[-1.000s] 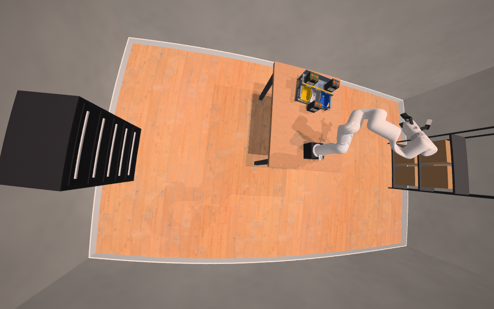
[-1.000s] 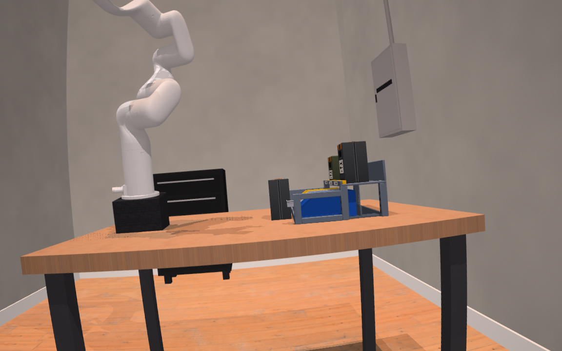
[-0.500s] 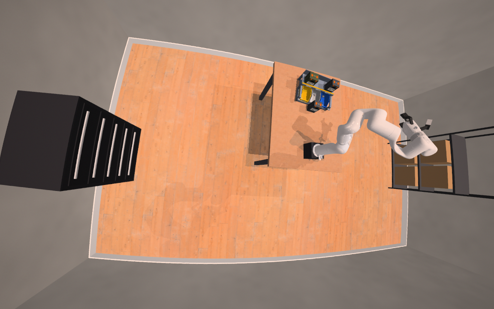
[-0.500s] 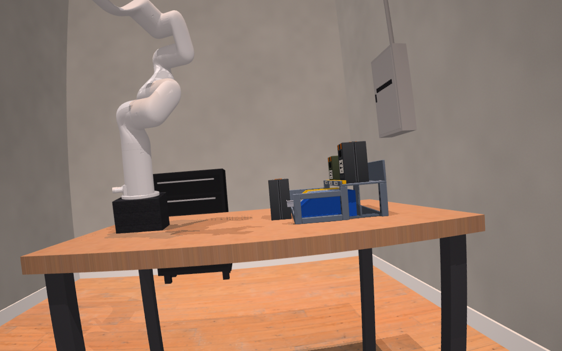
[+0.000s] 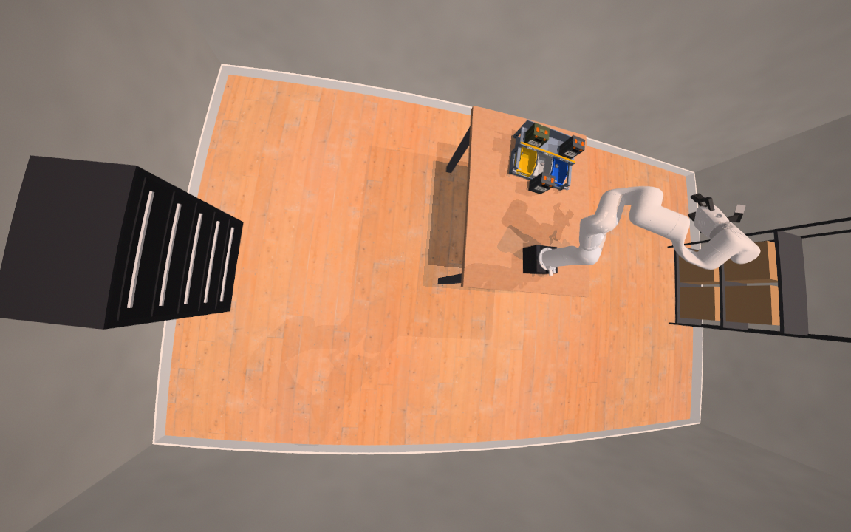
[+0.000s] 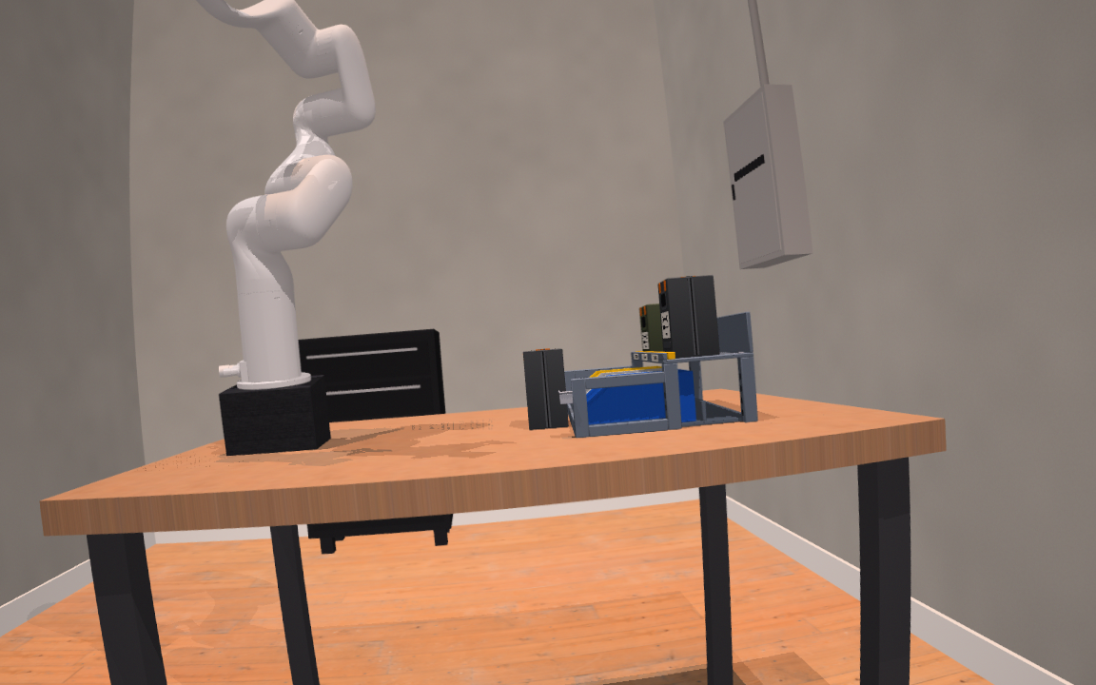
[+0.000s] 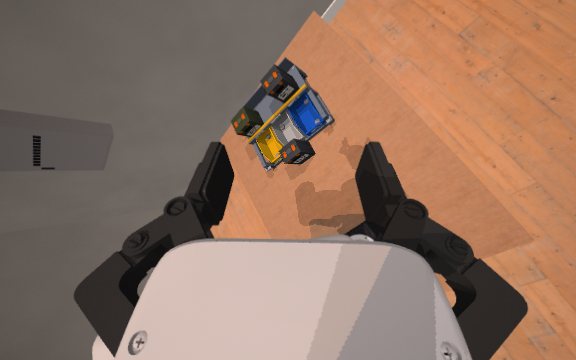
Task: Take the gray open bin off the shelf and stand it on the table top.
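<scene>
A small grey shelf (image 7: pixel 288 112) stands at the far end of the table top (image 5: pixel 521 211). It holds a yellow bin (image 7: pixel 268 143), the gray open bin (image 7: pixel 285 129) in the middle and a blue bin (image 7: pixel 306 112), all side by side. The gray bin also shows in the overhead view (image 5: pixel 542 165). From the side view only the blue bin (image 6: pixel 633 400) and a strip of the yellow one show; the gray one is hidden behind the blue one. My gripper (image 7: pixel 293 158) is open and empty, high above the table and far from the shelf. In the overhead view it (image 5: pixel 719 206) shows up beyond the table's edge.
Dark boxes with orange marks stand on the shelf top (image 7: pixel 278 82) (image 7: pixel 246 121) and one on the table in front of the shelf (image 7: pixel 296 151). My arm's black base (image 5: pixel 537 258) sits near the table's other end. A black drawer cabinet (image 5: pixel 117 244) and a rack (image 5: pixel 785 278) stand off the table.
</scene>
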Controlling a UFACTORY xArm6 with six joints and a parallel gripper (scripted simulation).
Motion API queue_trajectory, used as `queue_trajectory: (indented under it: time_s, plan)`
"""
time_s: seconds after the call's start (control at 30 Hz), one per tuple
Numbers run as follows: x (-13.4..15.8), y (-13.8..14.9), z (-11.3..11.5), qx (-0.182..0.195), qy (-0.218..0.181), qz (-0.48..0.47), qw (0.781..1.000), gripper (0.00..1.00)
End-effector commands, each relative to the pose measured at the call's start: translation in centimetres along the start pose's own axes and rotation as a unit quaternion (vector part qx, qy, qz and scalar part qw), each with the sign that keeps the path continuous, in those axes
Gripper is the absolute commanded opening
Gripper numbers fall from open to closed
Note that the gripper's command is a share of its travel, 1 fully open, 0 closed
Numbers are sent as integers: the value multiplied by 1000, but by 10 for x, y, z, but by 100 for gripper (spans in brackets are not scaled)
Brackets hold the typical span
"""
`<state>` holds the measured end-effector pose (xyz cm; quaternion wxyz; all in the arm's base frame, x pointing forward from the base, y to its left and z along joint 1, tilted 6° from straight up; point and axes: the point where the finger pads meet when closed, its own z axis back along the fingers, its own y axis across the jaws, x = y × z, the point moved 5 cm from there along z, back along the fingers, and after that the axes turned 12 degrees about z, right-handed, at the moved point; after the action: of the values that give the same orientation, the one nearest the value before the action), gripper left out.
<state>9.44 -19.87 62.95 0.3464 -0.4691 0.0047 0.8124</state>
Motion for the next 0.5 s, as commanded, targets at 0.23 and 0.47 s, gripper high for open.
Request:
queue_trajectory:
  time_s: [0.23, 0.47]
  plan:
    - [-4, -4, -2, 34, -36, -34, 998, 100]
    - [-11, -11, -4, 115, -98, -109, 982, 100]
